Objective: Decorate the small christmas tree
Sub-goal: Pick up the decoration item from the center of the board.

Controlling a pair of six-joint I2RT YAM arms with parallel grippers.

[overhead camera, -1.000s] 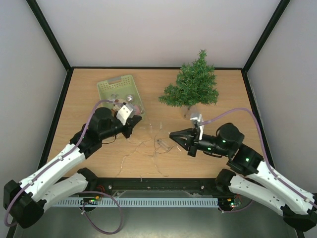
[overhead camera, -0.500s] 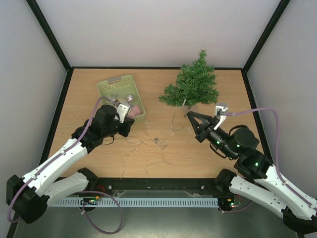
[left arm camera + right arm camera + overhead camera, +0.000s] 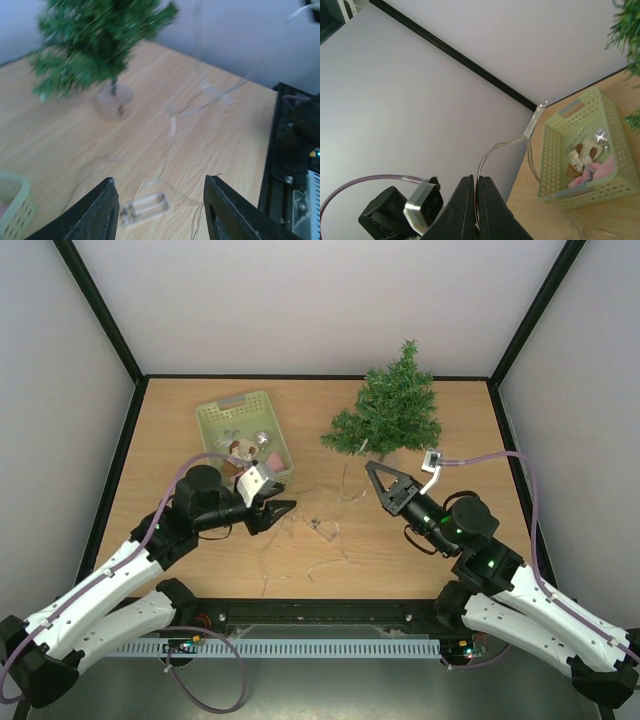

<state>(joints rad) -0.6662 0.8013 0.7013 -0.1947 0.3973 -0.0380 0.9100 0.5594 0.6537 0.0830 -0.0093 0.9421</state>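
Observation:
The small christmas tree point(image 3: 386, 416) stands upright at the back right of the table, and shows blurred in the left wrist view point(image 3: 95, 45). A thin clear wire string point(image 3: 496, 146) rises from my right gripper point(image 3: 476, 181), which is shut on it. That gripper point(image 3: 371, 468) hovers just in front of the tree's base. The string's clear battery box point(image 3: 322, 528) lies on the wood mid-table. My left gripper point(image 3: 285, 510) is open and empty, pointing at the box point(image 3: 145, 207), which lies between and beyond its fingers point(image 3: 107, 197).
A pale green basket point(image 3: 213, 420) holding several small ornaments sits at the back left, also seen from the right wrist point(image 3: 555, 150). Loose loops of wire point(image 3: 318, 562) spread over the table's middle. Black frame edges bound the table.
My left gripper opened and swung from the basket's edge toward the table's middle. My right gripper lifted the wire from mid-table up to the front of the tree.

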